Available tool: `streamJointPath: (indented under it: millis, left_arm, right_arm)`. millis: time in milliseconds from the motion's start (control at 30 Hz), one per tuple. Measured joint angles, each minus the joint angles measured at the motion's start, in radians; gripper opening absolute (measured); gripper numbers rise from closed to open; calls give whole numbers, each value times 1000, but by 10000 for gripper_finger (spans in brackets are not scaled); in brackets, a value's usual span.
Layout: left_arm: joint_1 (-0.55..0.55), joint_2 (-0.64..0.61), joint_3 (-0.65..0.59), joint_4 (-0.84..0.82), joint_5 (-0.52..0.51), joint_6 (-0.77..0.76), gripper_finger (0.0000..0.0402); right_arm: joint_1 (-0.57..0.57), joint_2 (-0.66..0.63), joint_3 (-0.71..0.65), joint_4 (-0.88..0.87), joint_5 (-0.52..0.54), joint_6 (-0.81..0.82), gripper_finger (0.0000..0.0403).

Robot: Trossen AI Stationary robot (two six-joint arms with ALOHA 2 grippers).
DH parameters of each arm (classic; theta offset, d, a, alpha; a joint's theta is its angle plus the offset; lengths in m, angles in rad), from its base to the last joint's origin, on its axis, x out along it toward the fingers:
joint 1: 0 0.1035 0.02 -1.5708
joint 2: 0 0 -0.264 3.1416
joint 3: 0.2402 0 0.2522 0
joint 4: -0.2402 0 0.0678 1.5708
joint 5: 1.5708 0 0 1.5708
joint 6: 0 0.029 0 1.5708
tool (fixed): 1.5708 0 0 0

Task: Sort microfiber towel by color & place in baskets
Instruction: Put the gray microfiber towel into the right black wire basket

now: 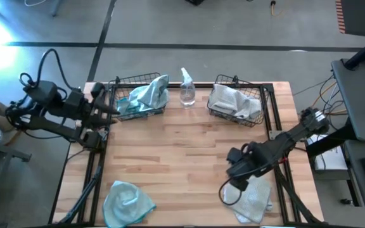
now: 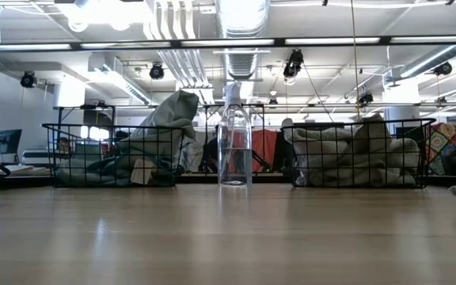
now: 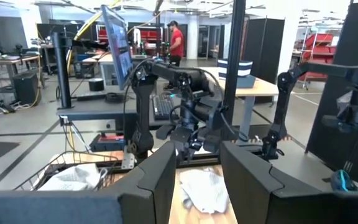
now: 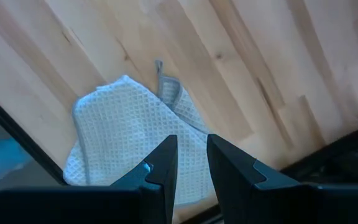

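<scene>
A: Take the clear spray bottle (image 1: 187, 88) as the marker. What sits around it?

B: It stands upright at the far edge of the plank-wood bench (image 1: 189, 152), between two dark wire-mesh baskets with slanted sides. The left basket (image 1: 120, 95) just beside it holds crumpled teal-blue cloths (image 1: 146, 96), one peaking above the rim. The right basket (image 1: 258, 95) holds soft pale grey-white cloths (image 1: 233, 101), piled to about rim height.

A: And the cloths not in a basket?

B: Two, both well apart from the bottle at the near edge of the bench. A teal-blue cloth (image 1: 127, 202) lies bunched on the bottle's near-left side. A pale grey-white cloth (image 1: 253, 197) lies on its near-right side (waffle-weave, with a small loop tag at one corner, seen close in the right wrist view (image 4: 129, 130)).

A: Where are the hands?

B: The right hand (image 1: 233, 185) hangs over that pale cloth, its fingers (image 4: 160, 168) parted by a narrow gap and holding nothing; the weave shows between them. The tips do not touch the fabric. The left hand (image 1: 103, 109) waits beyond the left basket, on the side away from the bottle, over the bench's left edge. Its fingers (image 3: 160, 180) stand apart and empty.

A: Does the left wrist view show more?

B: It looks across the bench to the right arm and the pale cloth beneath it.
</scene>
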Motion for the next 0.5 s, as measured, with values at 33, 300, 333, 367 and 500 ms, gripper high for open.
streamJointPath:
  millis: [33, 300, 333, 367, 500]
  left_arm:
    - [0, 12, 0, 14, 0, 0, 113]
    - [0, 68, 0, 82, -1, 0, 113]
    - [0, 72, 0, 84, -1, 0, 113]
    - [0, 75, 0, 88, -1, 0, 113]
    - [0, 80, 0, 96, -1, 0, 113]
  right_arm:
    - [1, -25, -35, 24, -1, 0, 82]
    - [4, -181, -299, 203, 0, 24, 82]
    - [5, -191, -328, 219, 0, 24, 82]
    - [5, -198, -358, 241, -1, 24, 82]
    - [20, -228, -467, 366, -40, 23, 82]
